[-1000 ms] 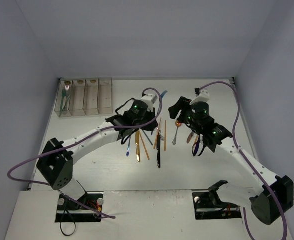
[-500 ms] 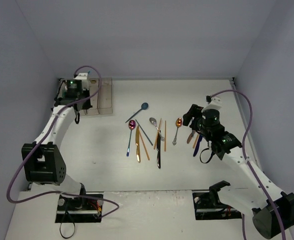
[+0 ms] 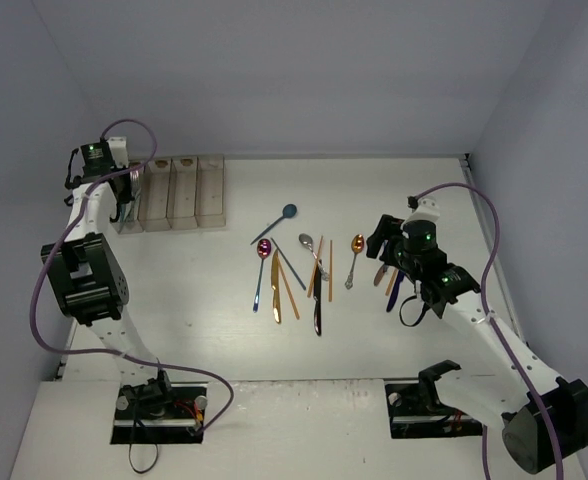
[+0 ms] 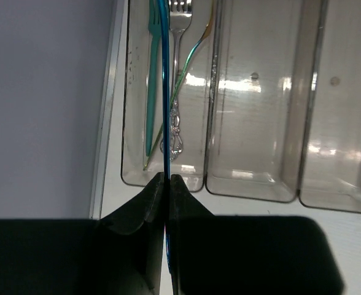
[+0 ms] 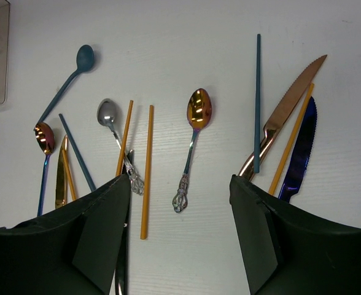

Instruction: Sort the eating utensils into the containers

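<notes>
Left jaws leftward, seemingly over containers (image 4: 254, 135)

Loose utensils (image 3: 316, 292) right of containers (image 3: 184, 190)

White arms (image 3: 494, 338), black joints (image 3: 82, 285) and pincers (image 4: 167, 179), purple cables (image 3: 36, 300), green lights (image 3: 92, 150).

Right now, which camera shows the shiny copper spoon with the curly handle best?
The right wrist view. There the copper spoon lies close and whole, with its bowl and curly handle clear. In the top external view the copper spoon is whole too, but tiny, and the curls are lost. The left wrist view does not show it.
</notes>
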Robot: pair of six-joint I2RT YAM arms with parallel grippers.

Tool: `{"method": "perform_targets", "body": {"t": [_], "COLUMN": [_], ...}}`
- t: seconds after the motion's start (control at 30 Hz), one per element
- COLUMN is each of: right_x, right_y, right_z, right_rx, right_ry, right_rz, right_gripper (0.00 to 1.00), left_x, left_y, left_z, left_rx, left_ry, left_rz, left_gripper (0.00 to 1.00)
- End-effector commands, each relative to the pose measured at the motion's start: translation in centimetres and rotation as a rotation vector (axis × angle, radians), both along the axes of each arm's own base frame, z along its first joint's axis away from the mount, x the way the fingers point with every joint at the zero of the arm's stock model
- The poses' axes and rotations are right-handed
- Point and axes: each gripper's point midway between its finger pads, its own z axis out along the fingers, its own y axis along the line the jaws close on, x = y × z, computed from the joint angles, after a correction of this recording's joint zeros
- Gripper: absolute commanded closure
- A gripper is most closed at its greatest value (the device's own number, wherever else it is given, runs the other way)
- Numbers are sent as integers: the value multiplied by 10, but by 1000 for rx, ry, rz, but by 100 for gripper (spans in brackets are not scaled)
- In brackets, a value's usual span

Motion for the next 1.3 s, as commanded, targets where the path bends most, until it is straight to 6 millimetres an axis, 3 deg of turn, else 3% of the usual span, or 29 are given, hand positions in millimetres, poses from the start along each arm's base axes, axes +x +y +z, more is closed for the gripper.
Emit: {"method": "perform_targets", "body": {"t": [0.0,0.27,0.5,0.67,0.97,1.03,1.1,1.17,1.27], "right_x": [6,9,13,12,10,10,11,11,7], "right_y": [5,1,-3,-4,-3,-3,-3,-3,1], "right_z": [-2,-15,-22,-23,-20,-17,-13,-9,-2], "right_rx": [19,32,33,35,47,48,50,52,71], "right_ry": [-1,45,69,72,62,55,44,33,17], "right_rz": [17,5,-4,-6,-2,-1,1,2,29], "right_gripper": [37,37,37,37,37,37,37,37,37], "left_x": [22,42,45,39,49,51,50,50,48], "left_y": [21,48,46,46,47,46,43,40,38], "left_z": [14,-15,-40,-51,-30,-16,-5,21,35], "left_rx": [56,25,-27,-25,-24,-25,-33,-19,-22], "left_ry": [-50,-47,-17,-14,-112,-141,-171,-231,-272], "left_rz": [-57,-32,-47,-29,-11,-7,-1,-1,11], "left_gripper": [100,100,96,87,79,74,62,55,53]}}
